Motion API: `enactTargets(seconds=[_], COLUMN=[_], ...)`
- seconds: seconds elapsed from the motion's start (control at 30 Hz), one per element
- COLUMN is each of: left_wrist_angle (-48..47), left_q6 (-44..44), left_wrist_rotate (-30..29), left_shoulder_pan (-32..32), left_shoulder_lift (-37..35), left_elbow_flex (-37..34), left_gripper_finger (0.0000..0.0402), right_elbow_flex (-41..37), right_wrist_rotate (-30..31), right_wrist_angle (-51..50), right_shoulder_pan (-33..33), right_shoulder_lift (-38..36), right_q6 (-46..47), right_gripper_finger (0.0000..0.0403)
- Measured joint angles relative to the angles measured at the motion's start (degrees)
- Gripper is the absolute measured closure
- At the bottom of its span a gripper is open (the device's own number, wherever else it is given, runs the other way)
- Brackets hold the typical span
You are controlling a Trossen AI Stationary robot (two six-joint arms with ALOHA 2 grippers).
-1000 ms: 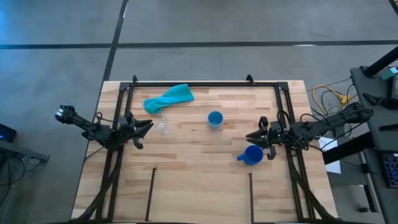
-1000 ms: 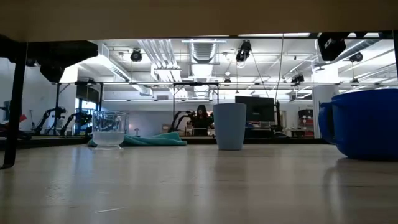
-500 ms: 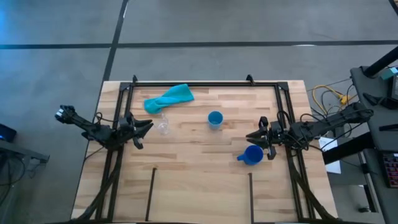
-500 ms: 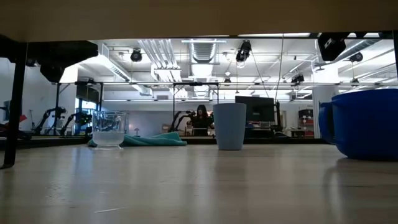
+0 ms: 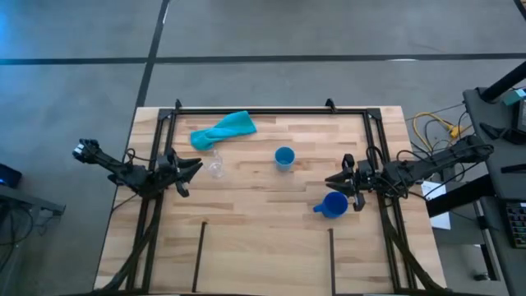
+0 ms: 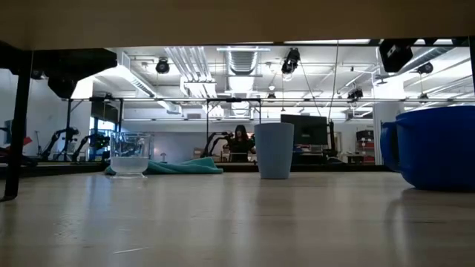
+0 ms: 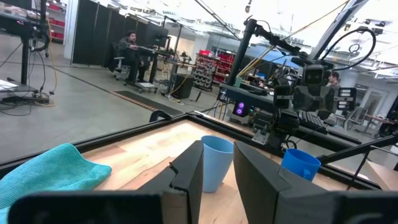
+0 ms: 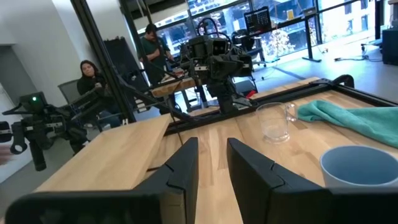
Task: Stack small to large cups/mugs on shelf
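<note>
My left arm reaches in high over the left edge of the pale wood plank table (image 5: 263,247), its left tool (image 5: 194,167) pointing inward with the two dark fingers (image 7: 189,171) parted by a narrow gap and holding nothing. My right arm reaches in the same way over the right edge, the right tool (image 5: 332,180) aimed inward, its fingers (image 8: 186,162) likewise slightly apart and empty. The tiny clear see-through cup (image 5: 216,168) stands just beside my left tool, a little toward the table's middle, glassy and upright. The light blue handleless cup (image 5: 284,157), a smooth straight-sided tumbler, stands near the table's centre, between my two tools and apart from both. The dark blue mug with a handle (image 5: 332,204) sits near the right edge, just beside my right tool on the side toward the front edge; I cannot tell whether they touch. A crumpled teal cloth (image 5: 223,129) lies toward the far left corner. The shelf section (image 5: 265,259), bare plank between two short black rods (image 5: 200,255), lies at the front edge with no cup on it.
</note>
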Motion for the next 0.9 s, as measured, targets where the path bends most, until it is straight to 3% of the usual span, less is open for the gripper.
enactTargets(seconds=[0.2,0.63,0.77,0.9], left_wrist_angle=[0.0,3.5,3.8,1.2], left_q6=[0.0,5.0,17.5,33.6], left_wrist_rotate=[0.0,-1.4,0.5,-3.0], left_shoulder_pan=[0.0,0.0,0.0,0.0], left_shoulder_lift=[0.0,0.1,2.1,7.8], left_elbow_flex=[0.0,1.7,9.5,20.2], left_gripper_finger=[0.0327,0.0327,0.0327,0.0327], right_elbow_flex=[0.0,0.0,0.2,3.2], right_wrist_rotate=[0.3,1.8,1.9,1.9], right_wrist_angle=[0.5,6.9,7.6,6.9], right_shoulder_pan=[0.0,0.0,0.0,0.0], right_shoulder_lift=[0.0,0.0,0.0,0.8], right_q6=[0.8,14.5,21.8,19.9], right_gripper_finger=[0.0323,0.0323,0.0323,0.0323])
